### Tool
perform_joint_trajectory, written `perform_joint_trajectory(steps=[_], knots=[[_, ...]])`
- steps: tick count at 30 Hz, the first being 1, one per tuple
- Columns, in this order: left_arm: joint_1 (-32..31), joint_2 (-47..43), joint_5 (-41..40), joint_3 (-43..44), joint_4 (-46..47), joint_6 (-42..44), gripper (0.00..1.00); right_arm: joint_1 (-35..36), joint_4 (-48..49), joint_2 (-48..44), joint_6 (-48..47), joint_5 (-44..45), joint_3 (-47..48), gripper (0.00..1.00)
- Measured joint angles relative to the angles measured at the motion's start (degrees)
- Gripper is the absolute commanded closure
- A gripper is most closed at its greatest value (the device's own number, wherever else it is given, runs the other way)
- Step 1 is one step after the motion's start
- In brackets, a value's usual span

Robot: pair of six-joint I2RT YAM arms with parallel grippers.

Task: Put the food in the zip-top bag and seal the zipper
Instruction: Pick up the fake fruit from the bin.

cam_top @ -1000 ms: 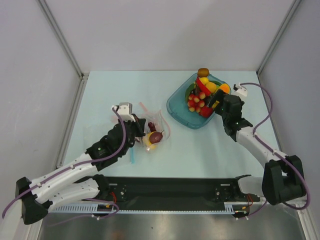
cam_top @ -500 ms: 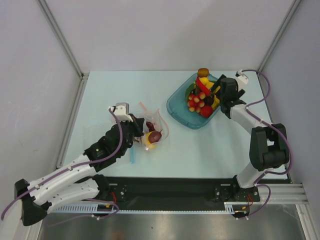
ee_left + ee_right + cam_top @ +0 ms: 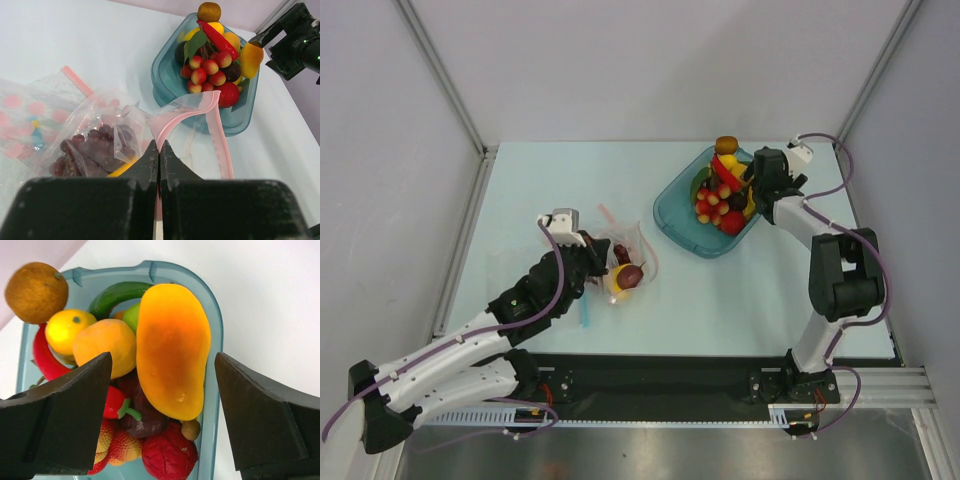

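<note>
The clear zip-top bag lies left of centre with a dark purple grape bunch and a yellow piece inside. Its mouth stands open, and the pink zipper loops up. My left gripper is shut on the bag's pink mouth edge, and it also shows in the left wrist view. My right gripper is open over the right side of the teal dish. Its fingers straddle an orange-yellow mango without touching it.
The dish holds several other toy foods: a brown round fruit, a red chilli, a dark red fruit. A second clear bag with pink dots lies left of the bag. A thin blue strip lies by the left arm.
My right gripper has swung from right of the dish up to its far right rim and now hangs over the mango. The left gripper and bag have barely moved.
</note>
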Motion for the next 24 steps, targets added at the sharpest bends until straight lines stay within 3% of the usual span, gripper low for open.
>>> perform_joint_trajectory(steps=[3,13,24], knots=[[0.0,-0.1,0.0,0.0,0.0,0.0,1.00,-0.1,-0.7,1.2,0.1,-0.2,0.4,0.14],[0.0,-0.2,-0.1,0.0,-0.1,-0.1,1.00,-0.2,-0.5,3.8,0.9,-1.6,0.7,0.43],[0.0,0.0,0.4,0.0,-0.1,-0.1,1.00,-0.2,0.8,-3.5,-1.6,-3.8,-4.5,0.55]])
